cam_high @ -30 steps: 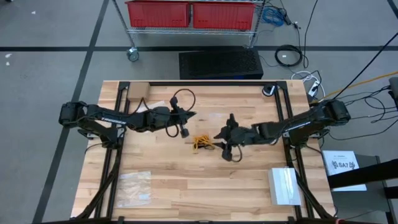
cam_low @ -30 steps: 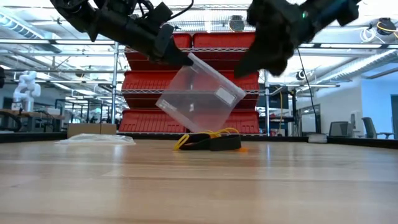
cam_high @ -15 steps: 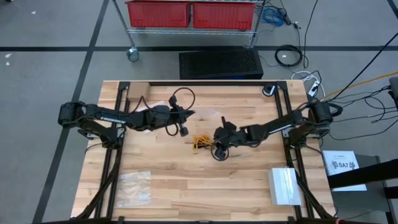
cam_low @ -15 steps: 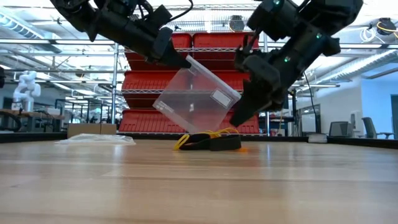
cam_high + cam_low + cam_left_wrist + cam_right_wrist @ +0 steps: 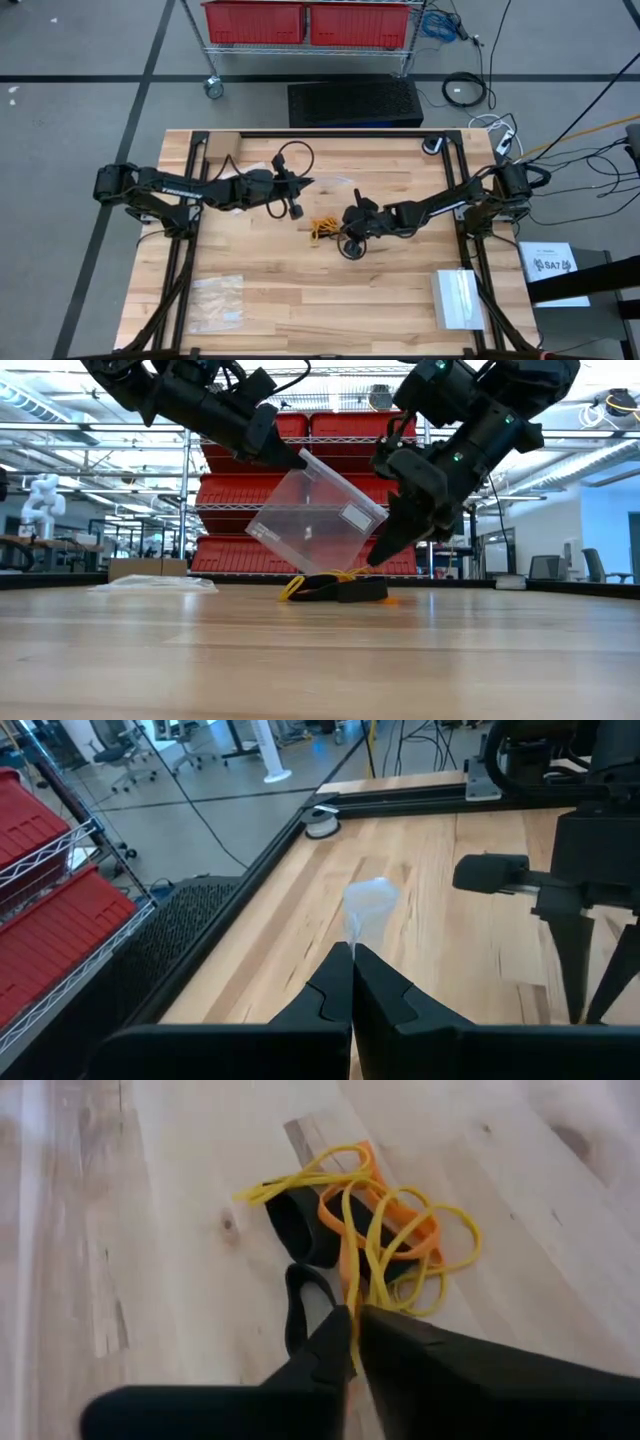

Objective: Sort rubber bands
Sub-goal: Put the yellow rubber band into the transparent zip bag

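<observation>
The rubber bands [image 5: 380, 1230], a small tangle of yellow, orange and black loops, lie on the wooden table [image 5: 300, 310] near its middle; they also show in the high view [image 5: 322, 230] and the low view [image 5: 335, 585]. My right gripper [image 5: 352, 1320] is down at the pile's right side [image 5: 375, 560], shut on bands. My left gripper [image 5: 352, 955] hovers left of the pile and above it [image 5: 300, 458], shut on a clear plastic bag [image 5: 318, 520] that hangs tilted over the bands. My left gripper pinches the clear bag's upper edge [image 5: 352, 935] between its two shut fingers, coming level from the table's left. The bag hangs clear of the table, slanting down toward the pile. My right gripper pinches yellow strands [image 5: 352, 1295] of the tangle between its fingertips, slanting down from the table's right. The rest of the tangle lies on the table.
More flat clear bags [image 5: 215, 300] lie at the near left of the table. A white box [image 5: 457, 298] sits at the near right and a piece of cardboard [image 5: 220, 145] at the far left. A cart with red bins [image 5: 305, 22] stands beyond the far edge.
My right gripper has come down and toward the table's left, onto the pile of rubber bands, and has shut on yellow strands there. The bag stays hanging over the pile.
</observation>
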Controlling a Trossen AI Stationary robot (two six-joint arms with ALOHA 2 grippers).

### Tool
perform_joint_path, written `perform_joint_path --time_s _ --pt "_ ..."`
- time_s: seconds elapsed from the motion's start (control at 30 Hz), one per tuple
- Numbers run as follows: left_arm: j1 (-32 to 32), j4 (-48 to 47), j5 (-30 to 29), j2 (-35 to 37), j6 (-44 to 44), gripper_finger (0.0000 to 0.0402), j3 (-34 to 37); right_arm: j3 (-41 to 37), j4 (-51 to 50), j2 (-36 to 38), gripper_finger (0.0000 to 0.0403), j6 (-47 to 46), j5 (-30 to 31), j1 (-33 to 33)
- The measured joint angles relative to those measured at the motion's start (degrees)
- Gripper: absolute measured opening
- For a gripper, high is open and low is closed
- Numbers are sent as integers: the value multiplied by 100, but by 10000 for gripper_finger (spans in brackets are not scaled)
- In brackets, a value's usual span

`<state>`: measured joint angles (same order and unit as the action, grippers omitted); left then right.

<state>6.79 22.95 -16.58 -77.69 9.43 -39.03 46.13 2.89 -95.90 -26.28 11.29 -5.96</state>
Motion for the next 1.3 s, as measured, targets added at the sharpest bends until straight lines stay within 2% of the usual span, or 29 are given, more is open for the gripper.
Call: perform_joint_path --time_s 0.3,0.6,0.77,1.1,1.2,1.3 --pt "0 -10 2 0 0 0 0 650 -1188 46 9 162 68 0" --pt "0 -12 4 0 0 0 -1 699 -1381 44 112 -7 -78 -2" --pt "0 -10 4 0 -1 0 -2 699 -1369 -4 133 2 -83 -4" --pt "0 -5 7 0 -2 0 0 697 -1196 -331 109 132 -74 -2" --pt "0 -8 7 0 -2 0 0 697 -1202 -365 74 165 -70 -2" --pt "0 -10 9 0 -2 0 0 695 -1202 -307 19 201 79 -13"
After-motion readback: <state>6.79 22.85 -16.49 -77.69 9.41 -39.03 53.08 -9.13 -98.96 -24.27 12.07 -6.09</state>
